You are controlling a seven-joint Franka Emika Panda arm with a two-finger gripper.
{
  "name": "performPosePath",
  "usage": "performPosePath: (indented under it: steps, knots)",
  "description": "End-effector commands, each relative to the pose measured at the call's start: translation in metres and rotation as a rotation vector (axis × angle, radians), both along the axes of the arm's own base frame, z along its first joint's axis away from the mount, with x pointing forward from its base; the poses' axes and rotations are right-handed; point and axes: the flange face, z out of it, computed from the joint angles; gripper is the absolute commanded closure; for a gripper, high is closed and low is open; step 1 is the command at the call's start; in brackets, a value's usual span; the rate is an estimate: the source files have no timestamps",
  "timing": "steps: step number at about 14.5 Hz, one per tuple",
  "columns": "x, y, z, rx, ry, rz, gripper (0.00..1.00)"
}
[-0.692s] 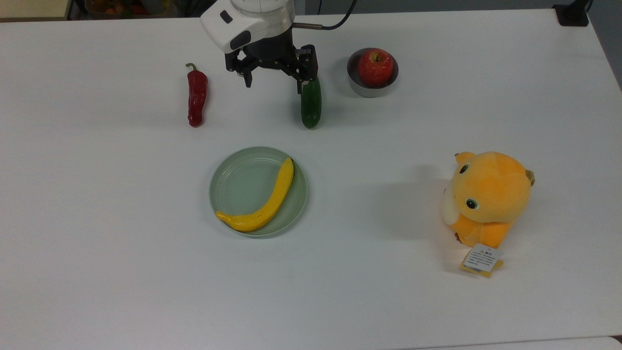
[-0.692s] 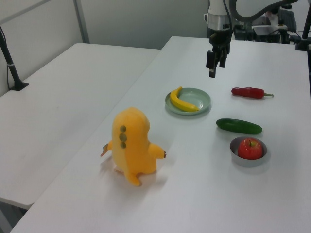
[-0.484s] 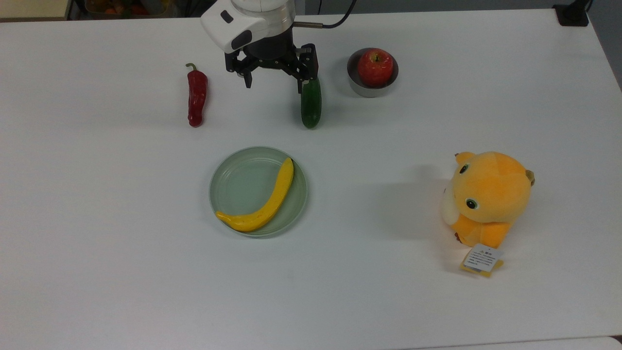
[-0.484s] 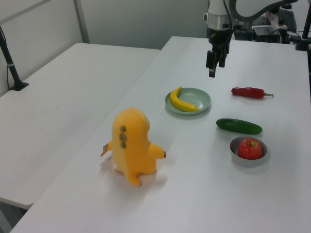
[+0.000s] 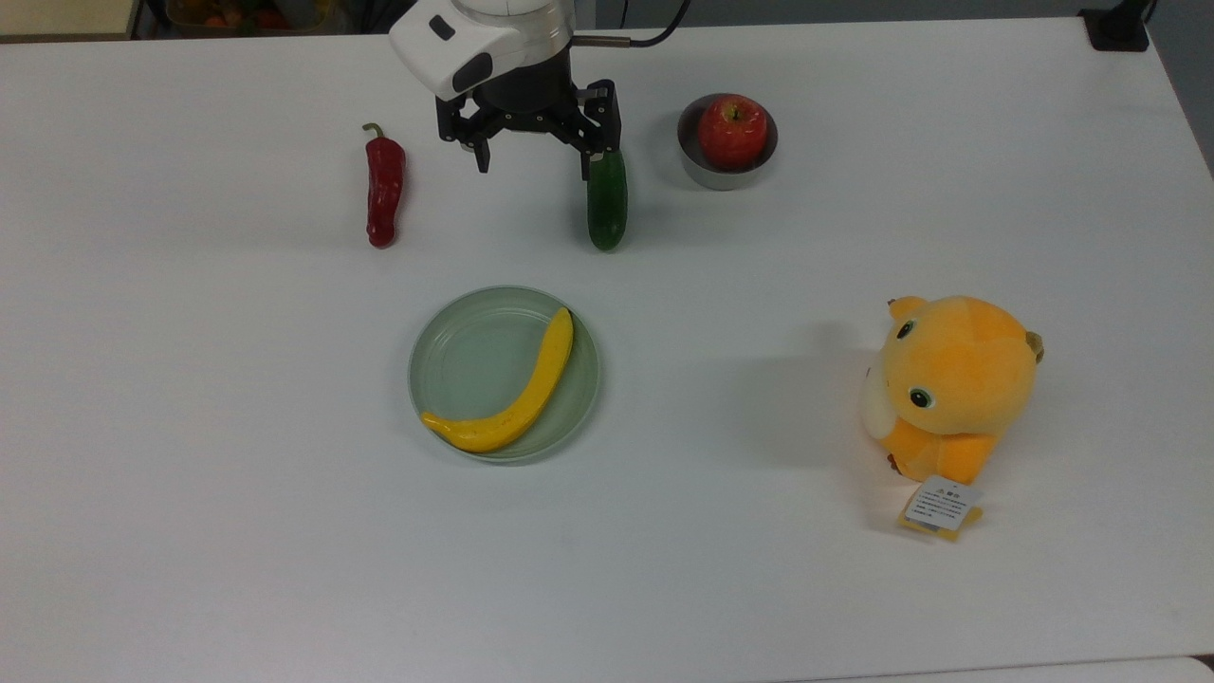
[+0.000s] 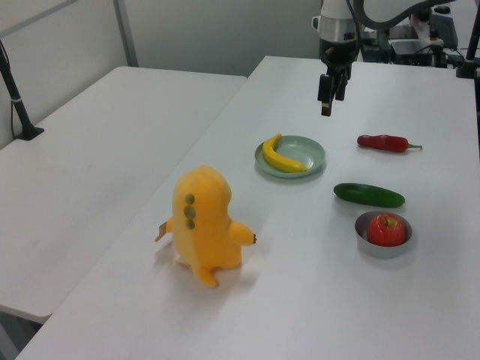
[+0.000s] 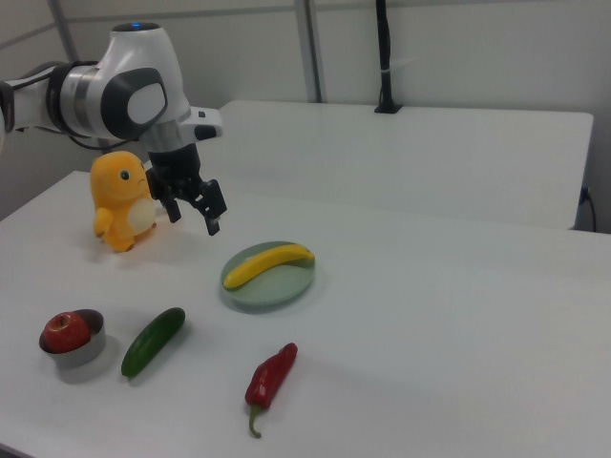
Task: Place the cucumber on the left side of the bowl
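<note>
Cucumber lies free on the worktop beside the bowl, jaws raised above it and spread wide, holding nothing.

Top view: gripper (image 5: 537, 161) at upper centre; cucumber (image 5: 607, 203) just left of the bowl (image 5: 709, 173).
Left view: cucumber (image 6: 369, 195) lies right of centre, just above the bowl (image 6: 377, 247).
Right view: cucumber (image 7: 153, 341) lies lower left, right of the bowl (image 7: 80, 352).
</note>
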Motion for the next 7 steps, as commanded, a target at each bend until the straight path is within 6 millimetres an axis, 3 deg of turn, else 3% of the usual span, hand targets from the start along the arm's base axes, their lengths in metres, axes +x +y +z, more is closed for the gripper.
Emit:
performPosePath:
  steps: [1, 7]
  knots:
    - [0.0058, -0.0005, -0.0059, 0.003, 0.031, 0.009, 0.00]
    - [0.0053, 0.0004, -0.0062, 0.003, 0.034, 0.011, 0.00]
